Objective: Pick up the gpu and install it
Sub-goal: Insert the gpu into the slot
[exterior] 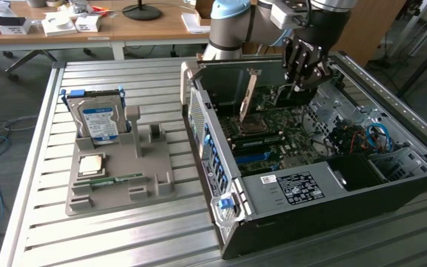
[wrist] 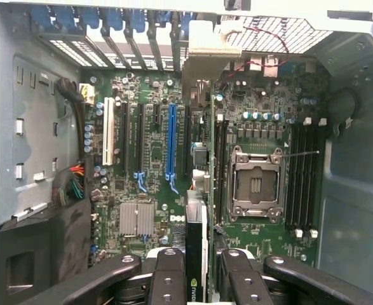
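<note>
The gpu (exterior: 248, 97) stands on its edge inside the open computer case (exterior: 324, 183), near the case's far wall in the exterior view. The gripper (exterior: 302, 83) comes down on it from above. In the wrist view the gpu (wrist: 197, 238) is seen edge-on, a thin card with a green logo on its near end. It runs straight out from between the fingers (wrist: 167, 279) toward the row of blue slot latches (wrist: 110, 19) at the rear of the case. The gripper (wrist: 199, 254) is clamped on that near end, its jaws narrowed to the card's thickness with one finger against each face.

Over the motherboard (wrist: 148, 146), the card lies between the long blue slot (wrist: 171, 146) and the empty processor socket (wrist: 255, 184). Whether its lower edge is seated in a slot cannot be told.

Well apart from the case, toward the exterior view's left, a grey holder (exterior: 150, 167) on the slatted table (exterior: 124, 233) carries a hard drive (exterior: 98, 122) standing upright.
</note>
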Tool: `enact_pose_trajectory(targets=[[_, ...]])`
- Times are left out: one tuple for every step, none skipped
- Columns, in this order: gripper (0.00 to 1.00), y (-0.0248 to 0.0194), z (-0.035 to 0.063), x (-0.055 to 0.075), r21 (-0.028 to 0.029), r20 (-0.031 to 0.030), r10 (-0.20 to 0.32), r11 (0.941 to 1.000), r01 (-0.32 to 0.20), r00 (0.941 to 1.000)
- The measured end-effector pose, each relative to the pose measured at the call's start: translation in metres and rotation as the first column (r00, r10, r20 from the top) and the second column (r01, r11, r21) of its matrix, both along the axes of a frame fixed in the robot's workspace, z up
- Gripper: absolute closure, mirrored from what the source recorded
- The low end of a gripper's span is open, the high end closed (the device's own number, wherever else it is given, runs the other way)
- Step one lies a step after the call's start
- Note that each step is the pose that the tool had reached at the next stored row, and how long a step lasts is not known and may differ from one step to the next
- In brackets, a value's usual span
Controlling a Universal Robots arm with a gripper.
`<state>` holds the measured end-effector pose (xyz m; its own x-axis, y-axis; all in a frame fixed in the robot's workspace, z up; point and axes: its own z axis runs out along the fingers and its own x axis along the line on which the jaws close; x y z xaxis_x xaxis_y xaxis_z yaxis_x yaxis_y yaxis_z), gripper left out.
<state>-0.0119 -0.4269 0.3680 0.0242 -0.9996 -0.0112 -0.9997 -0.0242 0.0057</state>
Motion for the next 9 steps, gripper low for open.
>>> enact_pose_trajectory(targets=[[0.74,0.0000,-0.0006,0.0000,-0.0002,-0.0001,0.000,1.0000,0.000,1.0000],[0.74,0.0000,-0.0014,-0.0001,-0.0004,-0.0001,0.000,1.0000,0.000,1.0000],[0.74,0.0000,-0.0022,-0.0002,-0.0004,-0.0002,0.000,1.0000,0.000,1.0000],[0.74,0.0000,-0.0032,-0.0003,-0.0003,-0.0001,0.000,1.0000,0.000,1.0000],[0.74,0.0000,-0.0041,-0.0003,-0.0004,-0.0002,0.000,1.0000,0.000,1.0000],[0.74,0.0000,-0.0048,-0.0004,-0.0004,-0.0002,0.000,1.0000,0.000,1.0000],[0.74,0.0000,-0.0050,-0.0004,-0.0006,-0.0002,0.000,1.0000,0.000,1.0000],[0.74,0.0000,-0.0050,-0.0004,-0.0006,-0.0002,0.000,1.0000,0.000,1.0000],[0.74,0.0000,-0.0050,-0.0004,-0.0007,-0.0003,0.000,1.0000,0.000,1.0000]])
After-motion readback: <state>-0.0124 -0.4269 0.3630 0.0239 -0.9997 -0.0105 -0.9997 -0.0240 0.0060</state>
